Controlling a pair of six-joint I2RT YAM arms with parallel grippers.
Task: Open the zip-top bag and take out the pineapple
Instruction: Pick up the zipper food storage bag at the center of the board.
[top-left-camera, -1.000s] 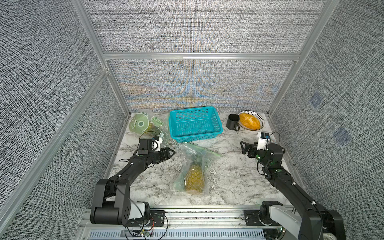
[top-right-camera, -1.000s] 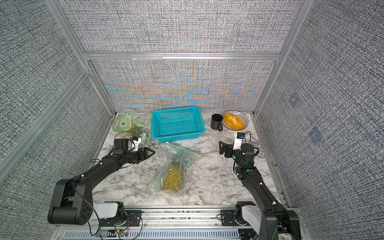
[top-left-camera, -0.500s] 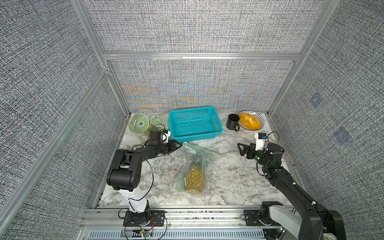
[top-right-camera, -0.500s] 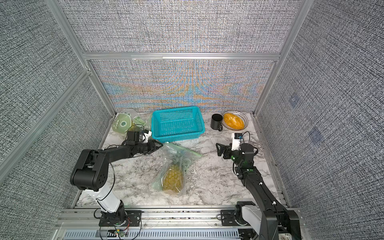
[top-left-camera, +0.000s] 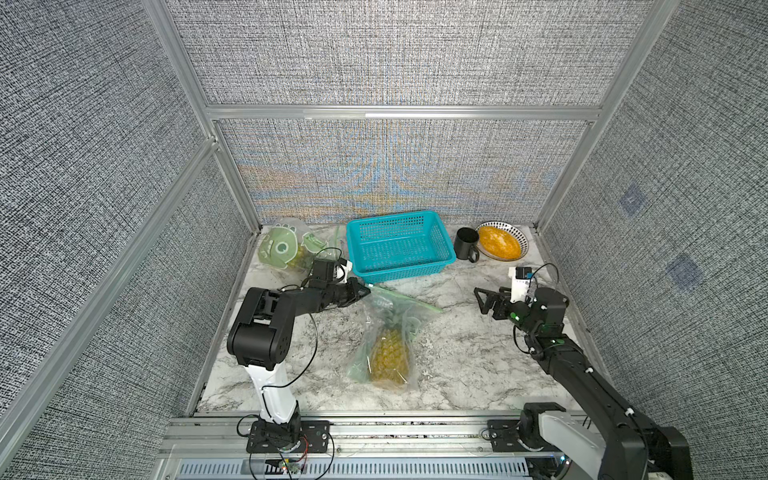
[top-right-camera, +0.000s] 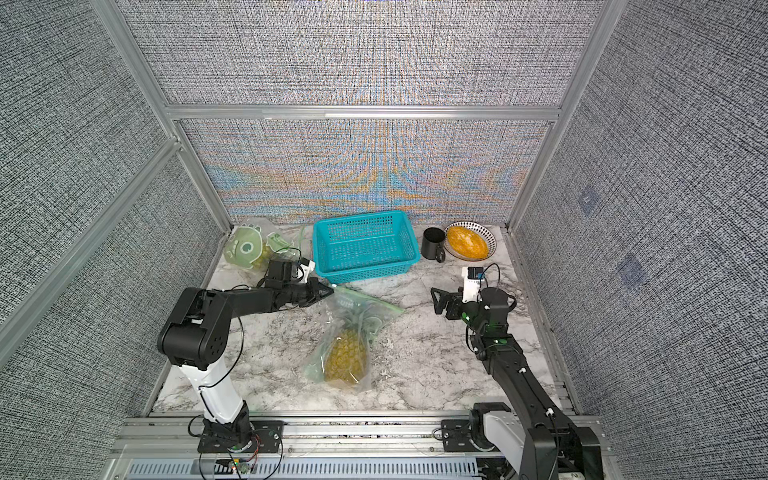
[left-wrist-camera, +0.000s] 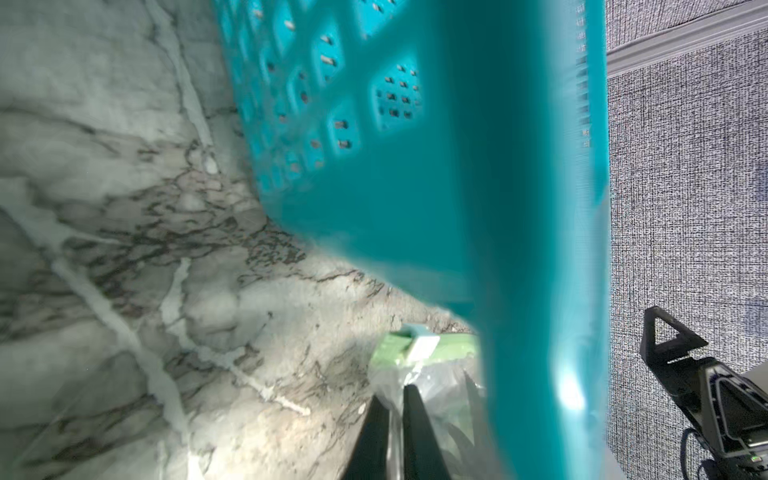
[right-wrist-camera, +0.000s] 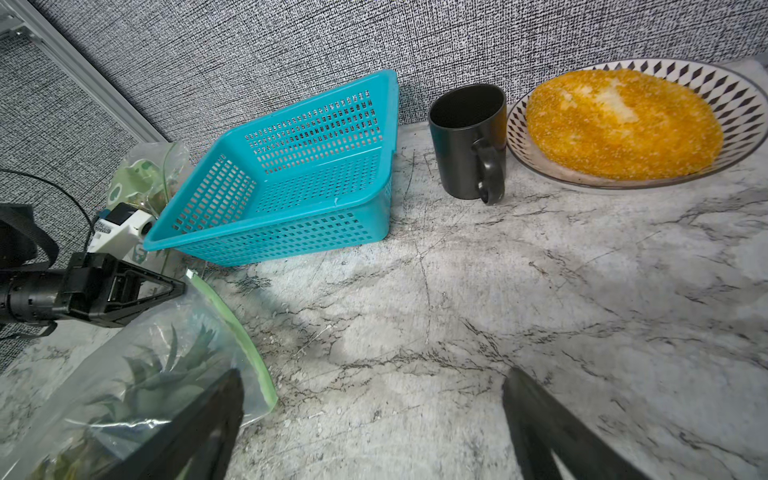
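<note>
Pinching a corner of the zip-top bag (top-left-camera: 388, 332) is the left pincer (top-left-camera: 365, 290).

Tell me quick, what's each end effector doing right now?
Left end effector: closed on the bag corner.
Right end effector: open, holding nothing.

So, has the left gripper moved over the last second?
Yes. In a top view the left gripper has advanced toward the near corner of the teal basket, closing on a corner of the zip-top bag there.

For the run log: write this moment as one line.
left gripper: shut on zip-top bag corner | right gripper: open, apart from bag | pineapple: inside bag, lying on table
</note>
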